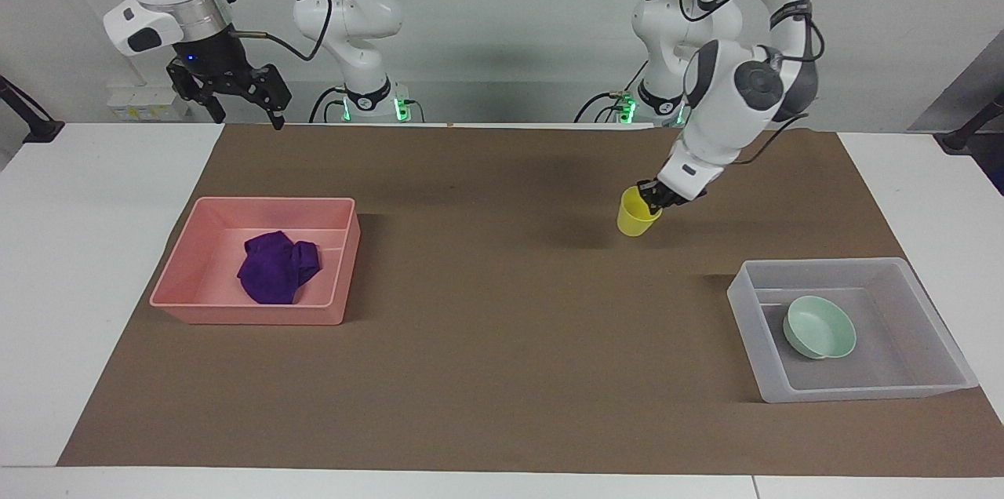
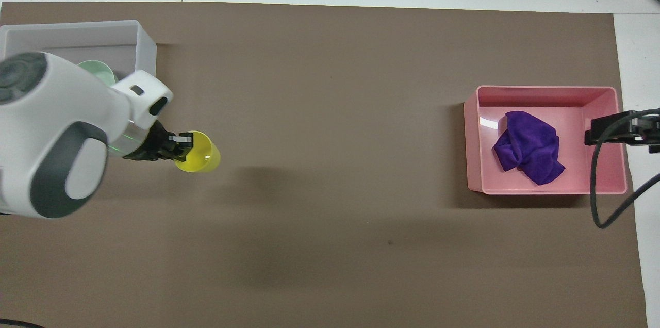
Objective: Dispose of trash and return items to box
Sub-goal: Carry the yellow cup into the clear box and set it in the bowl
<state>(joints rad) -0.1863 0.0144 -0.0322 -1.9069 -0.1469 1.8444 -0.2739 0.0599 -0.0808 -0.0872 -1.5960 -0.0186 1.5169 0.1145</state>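
My left gripper (image 1: 650, 205) is shut on the rim of the yellow cup (image 1: 635, 220) and holds it tilted above the brown mat, between the table's middle and the box; the overhead view shows the gripper (image 2: 182, 143) and cup (image 2: 199, 159) too. The translucent box (image 1: 816, 264) holds the mint-green bowl (image 1: 820, 326). In the overhead view my left arm hides part of the box (image 2: 147, 44) and bowl (image 2: 99, 71). The purple cloth (image 1: 274, 267) lies in the pink tray (image 1: 251, 315). My right gripper (image 1: 245, 113) is open and empty, raised over the tray's outer end.
The brown mat (image 1: 486, 342) covers most of the table. In the overhead view the cloth (image 2: 528, 147) sits in the pink tray (image 2: 546, 89), and my right gripper (image 2: 600, 132) hangs over the tray's end with its cable looping beside it.
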